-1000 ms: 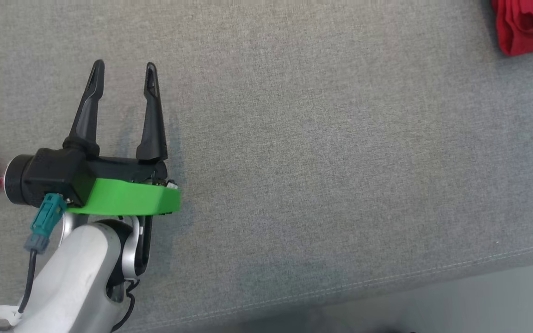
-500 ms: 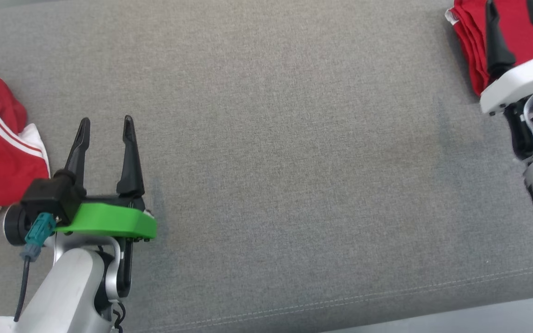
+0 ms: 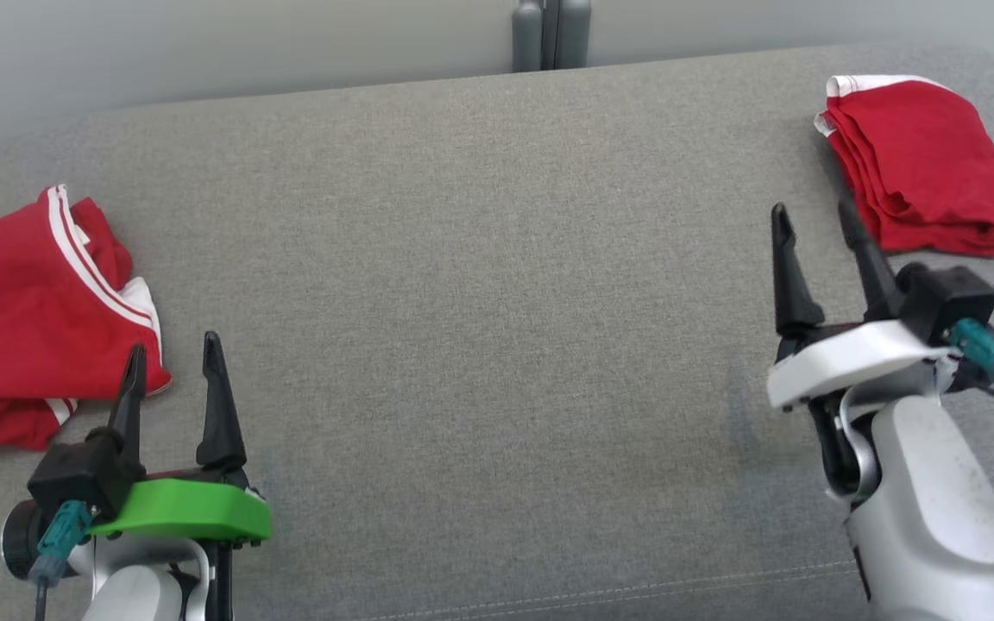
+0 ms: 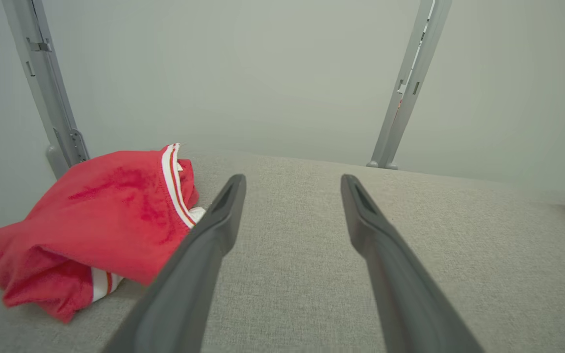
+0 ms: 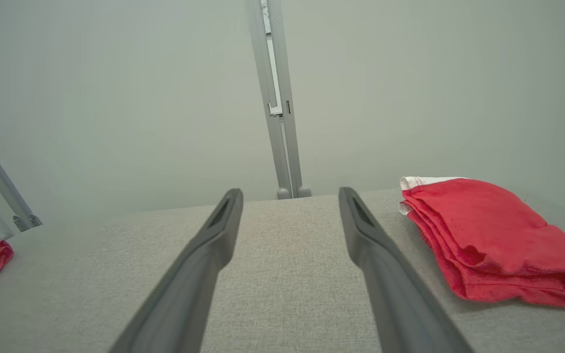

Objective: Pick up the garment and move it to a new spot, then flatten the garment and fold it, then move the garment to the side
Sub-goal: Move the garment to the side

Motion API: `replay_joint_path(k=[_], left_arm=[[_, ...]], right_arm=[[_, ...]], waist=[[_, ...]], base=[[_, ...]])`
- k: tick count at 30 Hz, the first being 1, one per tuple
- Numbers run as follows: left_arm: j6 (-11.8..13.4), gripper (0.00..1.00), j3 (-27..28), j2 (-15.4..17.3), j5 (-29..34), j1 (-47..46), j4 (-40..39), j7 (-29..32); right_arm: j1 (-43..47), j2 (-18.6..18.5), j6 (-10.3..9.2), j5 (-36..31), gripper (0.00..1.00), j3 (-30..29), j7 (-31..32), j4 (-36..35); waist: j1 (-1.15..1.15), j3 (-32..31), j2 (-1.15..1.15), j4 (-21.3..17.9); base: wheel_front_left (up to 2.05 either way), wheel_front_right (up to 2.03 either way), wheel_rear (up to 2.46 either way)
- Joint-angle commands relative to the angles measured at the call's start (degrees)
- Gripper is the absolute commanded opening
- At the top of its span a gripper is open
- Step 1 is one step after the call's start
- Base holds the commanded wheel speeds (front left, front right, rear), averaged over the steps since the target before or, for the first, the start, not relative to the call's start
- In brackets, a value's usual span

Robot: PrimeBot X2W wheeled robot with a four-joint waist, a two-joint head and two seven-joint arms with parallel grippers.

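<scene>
Red crumpled garment with white striped trim lies heaped at the left end of the grey woven upholstered surface. It is not yet flattened, so it is probably the piece awaiting pickup. Left gripper with green mount sits just beside the heap's near right edge, jaws wide apart and empty; its left finger does not touch the cloth. A neatly folded red garment with a white hem rests at the far right end, apparently set aside as finished. Right gripper with white mount stands just near and left of it, jaws likewise apart and empty. The middle stretch between the garments would suit flattening. Grey upright posts stand beyond the far edge.
</scene>
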Motion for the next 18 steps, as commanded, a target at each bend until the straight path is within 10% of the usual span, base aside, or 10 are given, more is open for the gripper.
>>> replay_joint_path(k=[1,18], left_arm=[[-0.33,1.0,0.87,-0.53,0.86,1.72,-0.27,-0.16],[-2.04,1.0,5.18,-4.33,5.39,10.36,-1.38,-0.17]], right_arm=[[2.54,0.54,-0.06,-0.99,1.0,0.35,-0.19,-1.56],[16.93,2.25,-0.06,-1.19,1.0,3.15,-0.19,-12.4]], waist=[[0.01,-1.56,0.0,0.57],[0.01,-5.65,0.0,1.25]], base=[[0.0,0.0,0.0],[0.0,0.0,0.0]])
